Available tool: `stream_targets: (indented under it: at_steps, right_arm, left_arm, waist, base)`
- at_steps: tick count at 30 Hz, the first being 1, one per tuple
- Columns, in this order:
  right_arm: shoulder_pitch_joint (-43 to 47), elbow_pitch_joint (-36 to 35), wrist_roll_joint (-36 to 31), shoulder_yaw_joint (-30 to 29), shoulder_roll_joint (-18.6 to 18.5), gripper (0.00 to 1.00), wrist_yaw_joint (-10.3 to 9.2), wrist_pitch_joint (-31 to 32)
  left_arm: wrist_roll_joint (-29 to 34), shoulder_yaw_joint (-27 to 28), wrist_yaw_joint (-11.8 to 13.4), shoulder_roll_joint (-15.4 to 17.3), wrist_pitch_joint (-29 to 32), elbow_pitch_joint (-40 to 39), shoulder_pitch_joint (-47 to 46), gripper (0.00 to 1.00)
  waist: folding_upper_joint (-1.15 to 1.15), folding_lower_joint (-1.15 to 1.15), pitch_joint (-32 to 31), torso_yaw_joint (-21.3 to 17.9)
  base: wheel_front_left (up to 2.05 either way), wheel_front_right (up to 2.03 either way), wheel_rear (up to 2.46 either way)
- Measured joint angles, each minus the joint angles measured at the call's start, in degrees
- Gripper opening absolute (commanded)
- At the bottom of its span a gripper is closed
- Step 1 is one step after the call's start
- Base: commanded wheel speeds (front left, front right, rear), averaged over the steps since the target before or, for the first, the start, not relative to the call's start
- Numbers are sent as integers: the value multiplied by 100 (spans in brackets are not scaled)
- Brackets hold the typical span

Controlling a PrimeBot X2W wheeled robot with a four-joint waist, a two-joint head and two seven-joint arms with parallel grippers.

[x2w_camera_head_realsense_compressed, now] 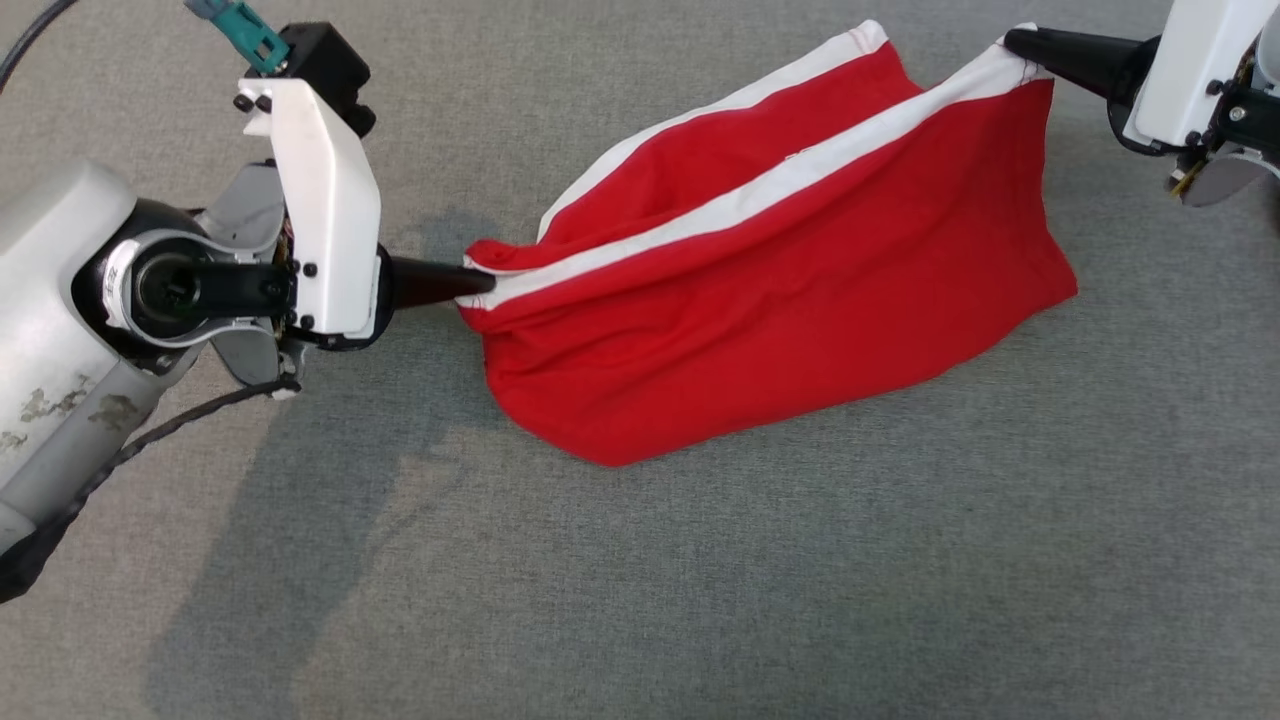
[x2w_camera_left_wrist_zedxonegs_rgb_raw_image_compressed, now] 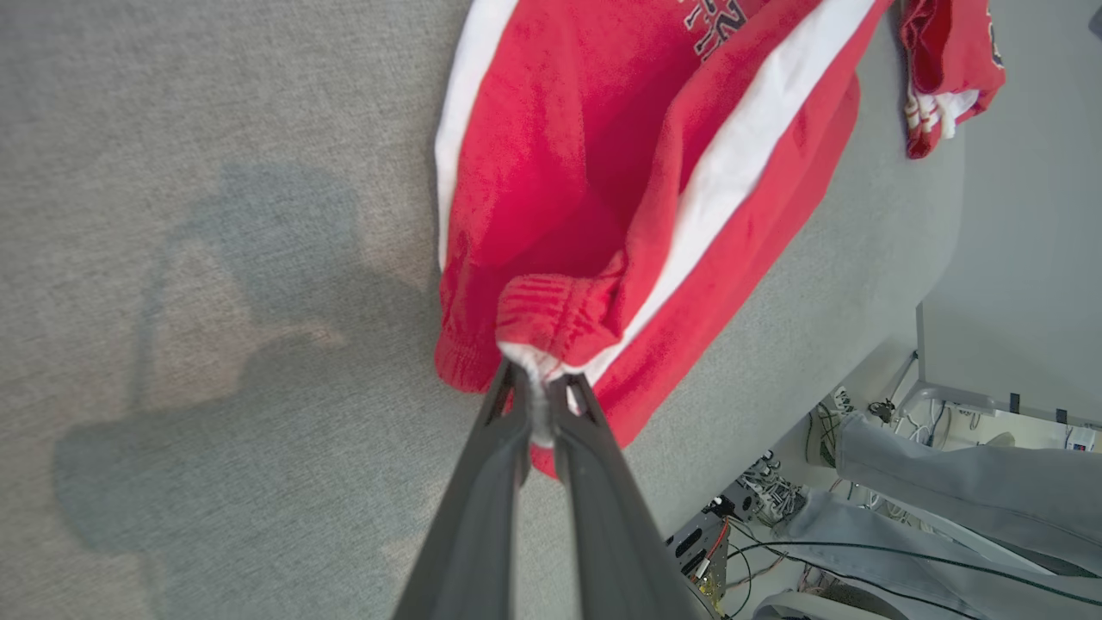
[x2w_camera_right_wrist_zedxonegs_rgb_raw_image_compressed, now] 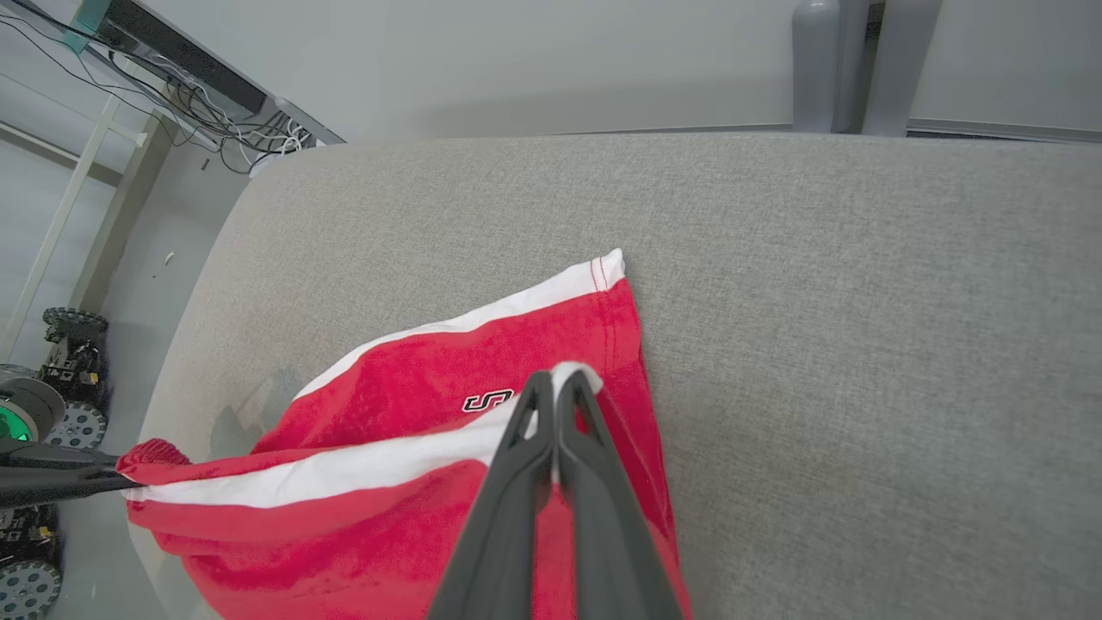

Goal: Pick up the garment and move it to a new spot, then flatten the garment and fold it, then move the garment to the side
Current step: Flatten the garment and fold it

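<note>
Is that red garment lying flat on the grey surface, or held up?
Held up, not flat: the red garment sags between the left fingers and right fingers, each pinching its white-striped edge.

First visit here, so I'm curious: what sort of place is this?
Most likely a robotics lab or test room, not a home: the red garment droops onto a grey fabric worktop, tangled cables crowd a shelf beside it, and small wheeled robot bases stand on the floor.
</note>
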Motion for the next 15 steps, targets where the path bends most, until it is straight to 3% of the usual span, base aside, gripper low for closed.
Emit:
stream_targets:
  at_steps: [15]
  right_arm:
    - [-691, 1249, -400, 113, 512, 0, 0, 76]
  left_arm:
    - [34, 234, -152, -441, -121, 894, -512, 0]
  waist:
    - [0, 0, 648, 459]
  base:
    - [0, 0, 0]
